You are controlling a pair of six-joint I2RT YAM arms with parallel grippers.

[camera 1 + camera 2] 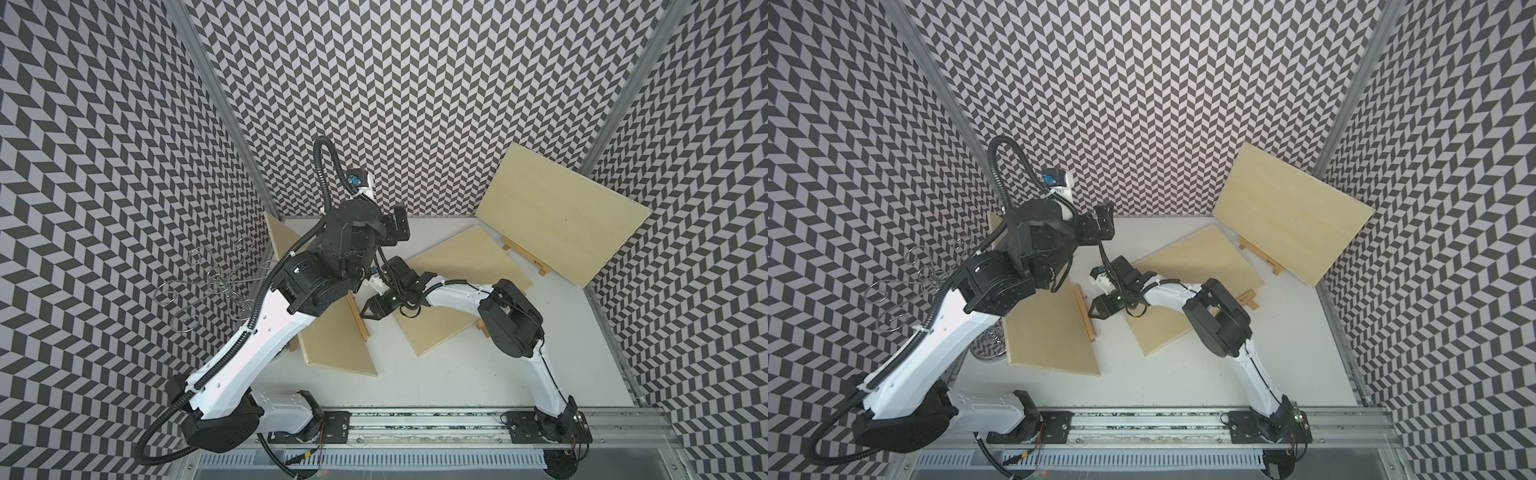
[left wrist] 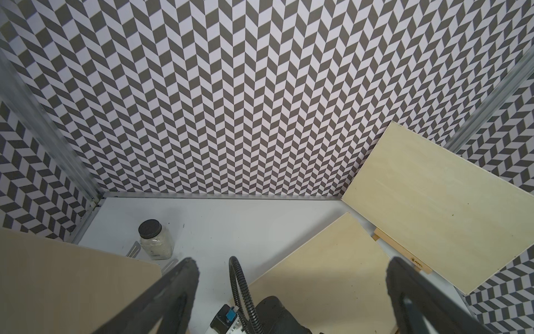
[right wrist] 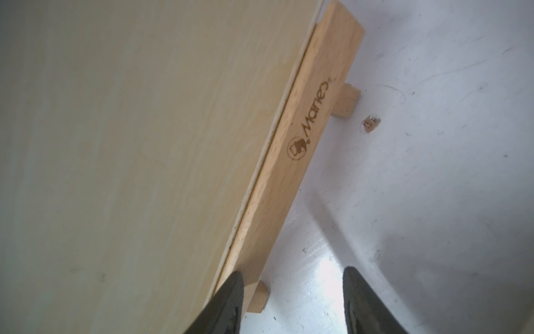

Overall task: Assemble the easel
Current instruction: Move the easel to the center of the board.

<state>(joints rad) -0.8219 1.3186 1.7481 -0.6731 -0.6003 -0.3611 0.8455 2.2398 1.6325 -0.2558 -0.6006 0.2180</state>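
Note:
Three pale wooden boards sit on small easel frames. The left board [image 1: 332, 336] leans at a slant, its wooden ledge [image 1: 359, 318] facing my right gripper [image 1: 366, 312]. In the right wrist view one finger [image 3: 228, 292] overlaps the end of the ledge [image 3: 289, 162] and the other hangs over bare table, so the right gripper [image 3: 293, 273] is open with a gap between its jaws. The middle board [image 1: 457, 266] lies under my right arm. The third board [image 1: 557, 212] leans in the back right corner. My left gripper [image 1: 399, 226] is raised above the table's back, wide open and holding nothing [image 2: 291, 260].
A jar with a black lid [image 2: 154, 243] stands near the back left corner. A wire stand [image 1: 216, 286] rises at the left wall. The arms' mounting rail [image 1: 415, 428] runs along the front edge. Patterned walls close in three sides.

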